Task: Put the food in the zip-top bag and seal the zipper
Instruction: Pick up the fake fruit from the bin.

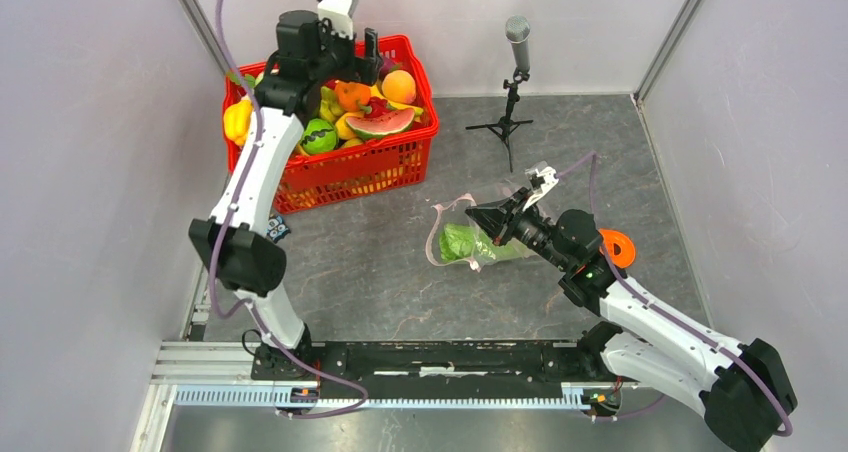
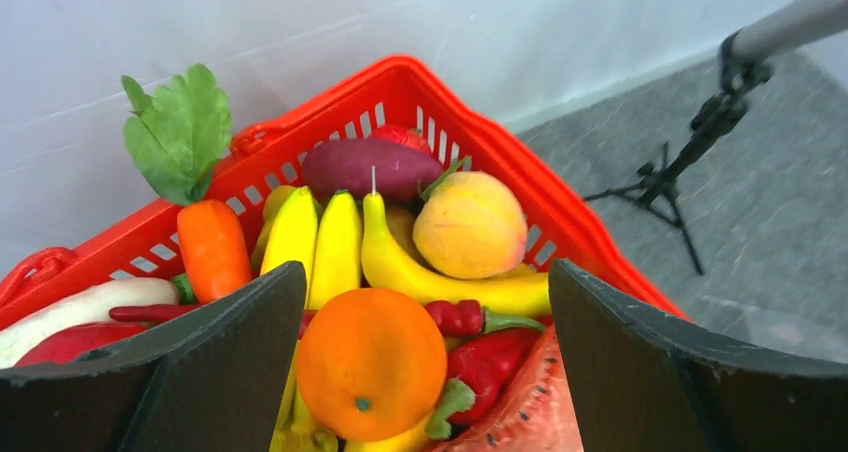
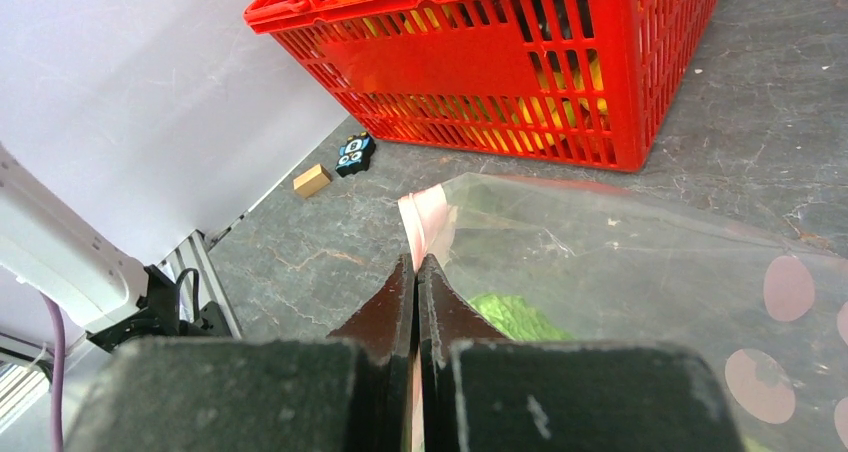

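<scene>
Top view: filling step. Left tool (image 1: 362, 60) spread wide, empty, over basket (image 1: 340, 182) of food. Right tool (image 1: 474, 211) pinches bag (image 1: 447, 227) rim above counter (image 1: 360, 282), right of basket; cabbage (image 1: 462, 243) inside.
Left wrist: orange (image 2: 370, 362) sits below, between fingers; next move probably descend, close on it.
Right wrist: clear dotted bag, pink zipper (image 3: 428, 212) clamped in tool, unsealed.

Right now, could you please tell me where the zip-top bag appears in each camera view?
Top external: the zip-top bag lies right of centre, at the tip of the right gripper.
Left wrist: not in it.
Right wrist: it fills the lower right, its edge pinched by that shut gripper.
Shared landmark: the red basket.
</scene>
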Tool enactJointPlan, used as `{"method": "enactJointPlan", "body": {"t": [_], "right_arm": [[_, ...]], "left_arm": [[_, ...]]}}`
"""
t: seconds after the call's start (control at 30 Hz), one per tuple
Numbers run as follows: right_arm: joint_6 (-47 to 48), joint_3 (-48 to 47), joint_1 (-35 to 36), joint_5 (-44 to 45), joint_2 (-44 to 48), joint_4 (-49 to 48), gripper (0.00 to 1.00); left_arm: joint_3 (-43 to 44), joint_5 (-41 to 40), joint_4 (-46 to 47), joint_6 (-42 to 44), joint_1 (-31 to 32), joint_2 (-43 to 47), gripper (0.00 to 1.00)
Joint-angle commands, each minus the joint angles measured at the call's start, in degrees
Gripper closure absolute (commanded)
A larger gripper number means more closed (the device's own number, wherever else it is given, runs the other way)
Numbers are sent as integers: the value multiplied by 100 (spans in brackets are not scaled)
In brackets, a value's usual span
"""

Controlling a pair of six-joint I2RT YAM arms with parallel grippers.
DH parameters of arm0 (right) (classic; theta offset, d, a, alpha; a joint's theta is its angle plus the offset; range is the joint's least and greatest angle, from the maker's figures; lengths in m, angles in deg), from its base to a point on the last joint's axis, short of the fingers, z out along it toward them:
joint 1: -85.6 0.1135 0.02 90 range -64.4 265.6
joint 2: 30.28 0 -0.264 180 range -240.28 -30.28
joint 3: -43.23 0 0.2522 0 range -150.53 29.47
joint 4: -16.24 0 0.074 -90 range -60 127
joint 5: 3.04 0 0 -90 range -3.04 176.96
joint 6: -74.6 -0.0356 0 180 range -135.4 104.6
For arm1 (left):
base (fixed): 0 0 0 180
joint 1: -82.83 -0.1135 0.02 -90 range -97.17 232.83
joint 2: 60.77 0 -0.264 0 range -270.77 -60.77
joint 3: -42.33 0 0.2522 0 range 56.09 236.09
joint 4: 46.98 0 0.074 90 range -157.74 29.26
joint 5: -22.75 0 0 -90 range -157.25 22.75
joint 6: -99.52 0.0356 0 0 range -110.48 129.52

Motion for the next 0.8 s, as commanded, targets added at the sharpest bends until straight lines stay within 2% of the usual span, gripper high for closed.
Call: {"method": "enactJointPlan", "body": {"t": [0.0, 0.3, 0.63, 0.73, 0.77], "right_arm": [[-63, -161, 30, -40, 106, -379, 100], [-75, -121, 26, 7, 150, -373, 100], [-100, -112, 25, -11, 157, -373, 100], [-86, -121, 24, -5, 172, -382, 100], [-91, -129, 25, -7, 155, -382, 100]], "left_arm": [[819, 21, -1323, 916, -29, -638, 3], [1168, -252, -2079, 1361, -29, -1038, 4], [1143, -652, -2113, 1560, -29, -1124, 1], [1176, -674, -2114, 1463, -29, -1182, 5], [1210, -706, -2116, 1440, -29, -1220, 10]]}}
